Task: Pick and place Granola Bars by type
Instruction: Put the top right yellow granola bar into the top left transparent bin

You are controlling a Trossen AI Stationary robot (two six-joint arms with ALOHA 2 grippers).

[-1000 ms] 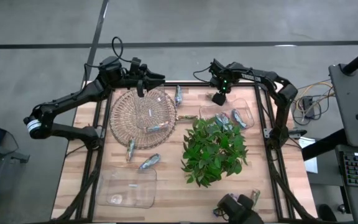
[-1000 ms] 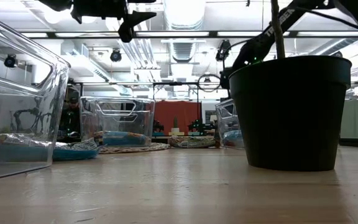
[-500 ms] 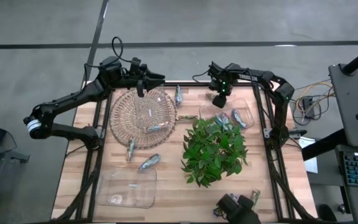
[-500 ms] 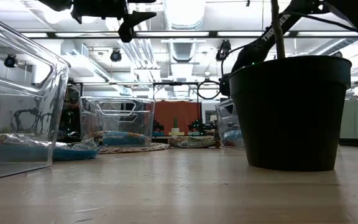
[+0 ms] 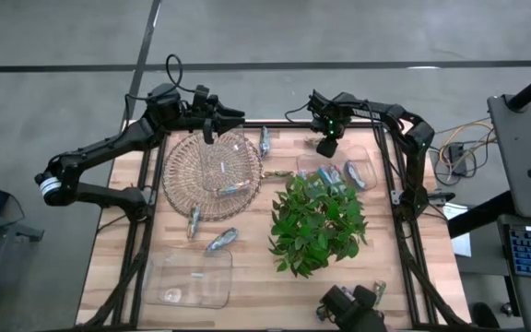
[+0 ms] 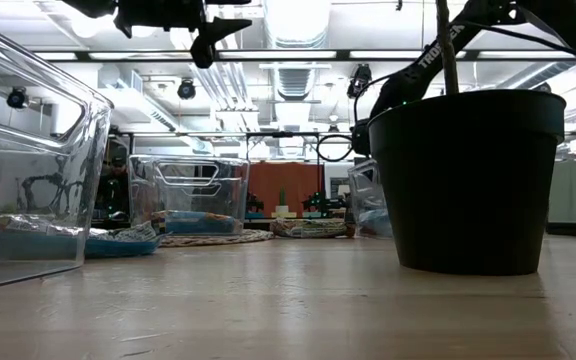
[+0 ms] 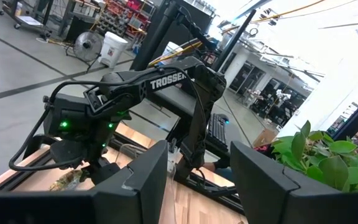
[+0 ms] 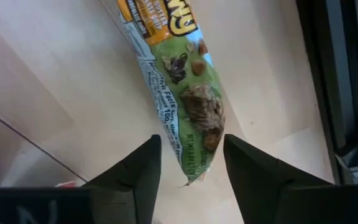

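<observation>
A granola bar (image 8: 173, 81) in a green and orange wrapper lies flat on the wood near the table's far edge, beside a clear bin (image 5: 369, 164). My right gripper (image 8: 191, 138) points down over it, and its open fingers stand close on either side of the bar's near end (image 8: 197, 165). The left wrist view shows the same bar (image 7: 67, 180) under that arm. My left gripper (image 5: 212, 129) hangs level and open, high above the wicker basket (image 5: 169, 175), with nothing between its fingers. More bars (image 5: 221, 240) lie loose on the table, and another (image 5: 233, 187) lies in the basket. My right gripper straddles the bar's end from above, its fingers (image 8: 148, 168) lying across the bar. Only a thin gap, or none, separates them from the wrapper's edges, so I cannot tell whether they touch. The bar lies flat on the table.
A leafy potted plant (image 5: 319, 221) fills the middle right, and its black pot (image 6: 468, 180) blocks the low view. A second clear bin (image 5: 155, 277) sits near the front left. Another bar (image 5: 265, 140) lies by the far edge, between basket and right gripper.
</observation>
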